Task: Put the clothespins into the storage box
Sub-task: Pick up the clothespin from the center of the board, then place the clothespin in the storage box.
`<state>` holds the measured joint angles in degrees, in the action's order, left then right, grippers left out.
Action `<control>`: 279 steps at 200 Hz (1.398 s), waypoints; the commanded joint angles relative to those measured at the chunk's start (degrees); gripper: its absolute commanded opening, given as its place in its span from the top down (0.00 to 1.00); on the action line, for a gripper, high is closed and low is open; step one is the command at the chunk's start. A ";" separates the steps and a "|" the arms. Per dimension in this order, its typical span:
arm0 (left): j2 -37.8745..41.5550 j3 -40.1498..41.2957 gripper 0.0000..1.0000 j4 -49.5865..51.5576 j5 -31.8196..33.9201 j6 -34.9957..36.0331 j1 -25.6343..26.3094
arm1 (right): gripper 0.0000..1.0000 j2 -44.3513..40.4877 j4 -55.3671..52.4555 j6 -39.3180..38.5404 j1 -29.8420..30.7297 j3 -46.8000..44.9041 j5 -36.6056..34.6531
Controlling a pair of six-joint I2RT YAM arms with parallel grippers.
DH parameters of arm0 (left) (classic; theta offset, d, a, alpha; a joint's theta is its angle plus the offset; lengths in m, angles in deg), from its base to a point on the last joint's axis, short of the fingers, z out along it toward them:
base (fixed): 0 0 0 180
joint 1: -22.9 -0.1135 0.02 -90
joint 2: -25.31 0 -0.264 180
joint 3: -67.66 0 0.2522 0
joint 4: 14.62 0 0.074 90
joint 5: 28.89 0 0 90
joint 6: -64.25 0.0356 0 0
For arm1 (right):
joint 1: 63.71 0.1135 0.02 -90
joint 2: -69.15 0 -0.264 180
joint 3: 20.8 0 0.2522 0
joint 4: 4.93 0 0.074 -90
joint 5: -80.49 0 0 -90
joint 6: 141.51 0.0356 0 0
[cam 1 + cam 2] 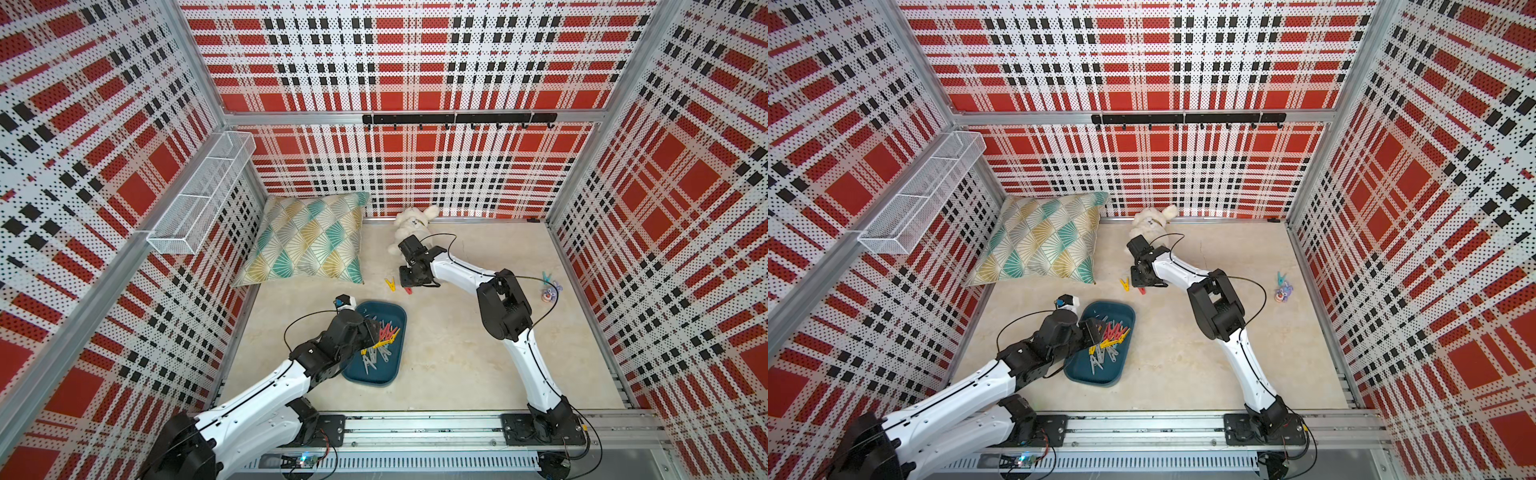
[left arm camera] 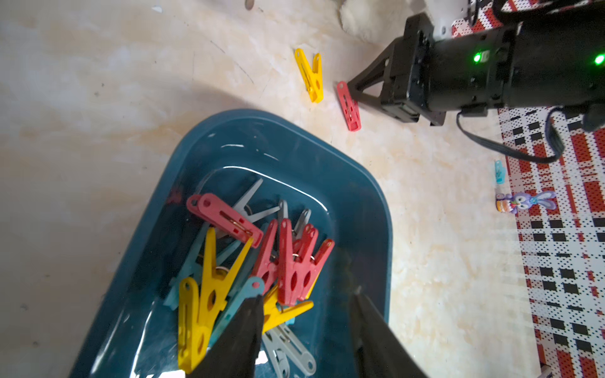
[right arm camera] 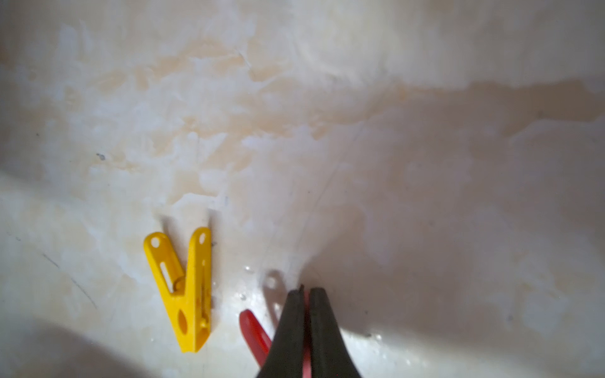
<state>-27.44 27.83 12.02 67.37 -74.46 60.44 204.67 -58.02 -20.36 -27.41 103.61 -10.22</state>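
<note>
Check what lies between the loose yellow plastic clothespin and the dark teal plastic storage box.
Only bare tabletop separates yellow clothespin from storage box; left wrist view shows it.

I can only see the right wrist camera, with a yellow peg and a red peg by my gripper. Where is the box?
Observer: The blue box sits toward the left arm, closer to the robot's base than the red peg.
Child: What's the other gripper doing?
Observer: The left gripper hovers open above the pile of pegs in the box.
Child: Are there any pegs I can't see?
Observer: One light blue peg lies beside a small bunny toy, on the right arm's side.
</note>
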 commanded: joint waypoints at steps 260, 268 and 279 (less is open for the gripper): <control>-5.20 0.78 0.48 -21.32 -4.31 1.16 -0.80 | 0.96 -26.10 15.53 12.09 7.91 -20.21 23.91; -5.49 0.61 0.49 -21.32 -4.24 1.16 -0.76 | 0.96 -26.27 15.44 12.11 8.22 -20.30 23.83; -5.77 0.48 0.49 -21.49 -4.24 1.16 -0.80 | 0.96 -26.38 15.45 12.11 8.59 -20.45 23.78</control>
<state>-32.53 28.77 -7.41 63.61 -73.69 60.09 180.89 -43.80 -8.62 -19.87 83.51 12.90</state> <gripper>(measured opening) 0.512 0.099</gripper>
